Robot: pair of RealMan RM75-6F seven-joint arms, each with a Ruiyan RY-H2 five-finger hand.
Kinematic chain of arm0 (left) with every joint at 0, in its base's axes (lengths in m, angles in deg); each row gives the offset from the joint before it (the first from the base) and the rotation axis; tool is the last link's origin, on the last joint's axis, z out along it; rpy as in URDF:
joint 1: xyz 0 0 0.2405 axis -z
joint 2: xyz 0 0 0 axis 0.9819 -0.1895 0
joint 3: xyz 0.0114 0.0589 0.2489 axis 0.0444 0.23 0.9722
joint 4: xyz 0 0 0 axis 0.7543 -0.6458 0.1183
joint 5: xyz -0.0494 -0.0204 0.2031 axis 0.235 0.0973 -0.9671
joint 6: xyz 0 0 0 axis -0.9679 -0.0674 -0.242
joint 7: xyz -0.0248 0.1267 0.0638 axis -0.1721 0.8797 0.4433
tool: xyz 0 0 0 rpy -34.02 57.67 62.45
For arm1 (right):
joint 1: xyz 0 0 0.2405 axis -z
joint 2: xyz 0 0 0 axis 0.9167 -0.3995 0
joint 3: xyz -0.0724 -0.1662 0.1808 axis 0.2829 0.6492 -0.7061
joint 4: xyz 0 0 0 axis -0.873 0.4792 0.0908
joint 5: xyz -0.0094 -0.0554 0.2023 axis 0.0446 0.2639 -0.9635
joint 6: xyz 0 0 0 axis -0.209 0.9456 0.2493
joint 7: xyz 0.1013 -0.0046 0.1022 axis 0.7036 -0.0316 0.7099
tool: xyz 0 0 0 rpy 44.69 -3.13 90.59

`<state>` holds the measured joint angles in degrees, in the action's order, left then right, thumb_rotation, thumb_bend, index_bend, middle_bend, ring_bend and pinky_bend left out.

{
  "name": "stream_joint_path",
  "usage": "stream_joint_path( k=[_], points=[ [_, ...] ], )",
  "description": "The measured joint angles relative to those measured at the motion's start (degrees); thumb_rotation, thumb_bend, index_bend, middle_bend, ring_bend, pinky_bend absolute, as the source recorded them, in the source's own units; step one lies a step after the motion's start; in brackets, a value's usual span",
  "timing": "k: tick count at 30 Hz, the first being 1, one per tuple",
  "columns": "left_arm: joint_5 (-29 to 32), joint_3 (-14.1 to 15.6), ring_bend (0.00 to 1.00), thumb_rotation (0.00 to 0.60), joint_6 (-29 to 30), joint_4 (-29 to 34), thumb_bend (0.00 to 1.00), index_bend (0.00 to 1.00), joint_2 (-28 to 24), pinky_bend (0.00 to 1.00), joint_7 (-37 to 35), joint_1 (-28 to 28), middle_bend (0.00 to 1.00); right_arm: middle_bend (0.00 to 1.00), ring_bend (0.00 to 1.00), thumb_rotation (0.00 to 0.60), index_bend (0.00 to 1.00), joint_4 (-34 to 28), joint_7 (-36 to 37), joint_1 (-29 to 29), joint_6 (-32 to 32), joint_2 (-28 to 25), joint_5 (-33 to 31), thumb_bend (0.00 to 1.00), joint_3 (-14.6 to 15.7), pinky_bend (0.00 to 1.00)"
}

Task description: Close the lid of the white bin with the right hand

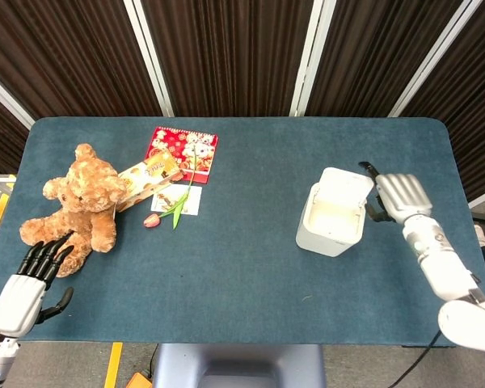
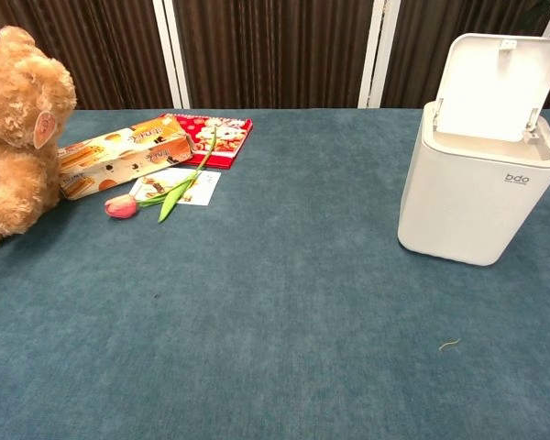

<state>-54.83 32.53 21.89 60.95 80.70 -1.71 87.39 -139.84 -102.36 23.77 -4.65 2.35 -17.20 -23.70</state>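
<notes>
White bin (image 1: 331,220) on the table's (image 1: 250,267) right half, lid (image 1: 345,185) up and tilted back. Right hand (image 1: 398,196) just beside the lid's far edge, holding nothing; can't tell if its fingers touch. "bdo" printed on the bin front in the chest view. Left hand (image 1: 28,279) spread and unloaded near the teddy bear's (image 1: 79,206) foot. Box (image 1: 148,179), red packet (image 1: 183,150), tulip (image 1: 168,212) lie well apart from the bin.

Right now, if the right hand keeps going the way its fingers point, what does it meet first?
Probably the raised lid of the white plastic bin. The right hand sits just right of it, dark fingertips aimed at its edge. Whether they touch, the head view cannot settle.
</notes>
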Motion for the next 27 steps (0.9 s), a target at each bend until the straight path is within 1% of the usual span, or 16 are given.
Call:
stream_joint_path(
  k=[1,3,4,6,9,15,18,22,27],
  points=[
    [-0.1,0.1,0.0,0.6,0.0,0.0,0.44,0.0,0.0,0.0,0.1,0.0,0.0,1.0,1.0,0.6,0.3,0.5,-0.9,-1.8,-1.4,-0.1,-2.0,0.5,0.9,1.0],
    [-0.1,0.1,0.0,0.6,0.2,0.0,0.44,0.0,0.0,0.0,0.5,-0.1,0.0,1.0,1.0,0.6,0.33,1.2,-1.7,-3.7,-2.6,0.0,-3.6,0.5,2.4,1.0],
    [0.0,0.1,0.0,0.6,0.1,-0.1,0.44,0.0,0.1,0.0,0.6,-0.1,0.0,1.0,1.0,0.6,0.34,1.6,-1.7,-4.4,-2.9,0.1,-3.9,0.5,3.1,1.0],
    [0.1,0.1,0.0,0.6,0.2,-0.1,0.44,0.0,0.1,0.0,0.7,-0.2,0.0,1.0,1.0,0.6,0.35,1.7,-1.0,-4.5,-3.0,0.1,-3.4,0.5,3.5,1.0],
    [0.2,-0.1,0.0,0.6,0.6,-0.1,0.44,0.0,0.2,0.0,1.0,-0.3,0.0,1.0,1.0,0.6,0.34,0.9,1.0,-3.6,-2.5,-0.3,-0.6,0.5,3.4,1.0],
    [0.0,0.3,0.0,0.6,-0.2,0.0,0.44,0.0,0.6,0.0,2.3,-0.1,0.0,1.0,1.0,0.6,0.31,-3.2,4.5,-0.4,-0.6,-2.2,8.9,0.5,4.0,1.0],
    [-0.1,0.3,0.0,0.6,-0.1,0.3,0.44,0.0,0.5,0.0,2.5,-0.2,0.0,1.0,1.0,0.6,0.3,-6.0,4.6,1.3,0.9,-3.2,14.4,0.5,5.3,1.0],
    [-0.1,0.4,0.0,0.6,-0.2,0.5,0.44,0.0,0.4,0.0,2.4,-0.2,0.0,1.0,1.0,0.6,0.29,-9.5,2.6,3.6,4.3,-3.5,20.3,0.5,8.3,1.0],
    [-0.6,0.7,0.0,0.6,0.3,0.5,0.44,0.0,0.3,0.0,2.3,-0.3,0.0,1.0,1.0,0.6,0.28,-10.0,-2.4,4.2,6.1,-1.3,21.2,0.5,11.6,1.0]
  ],
)
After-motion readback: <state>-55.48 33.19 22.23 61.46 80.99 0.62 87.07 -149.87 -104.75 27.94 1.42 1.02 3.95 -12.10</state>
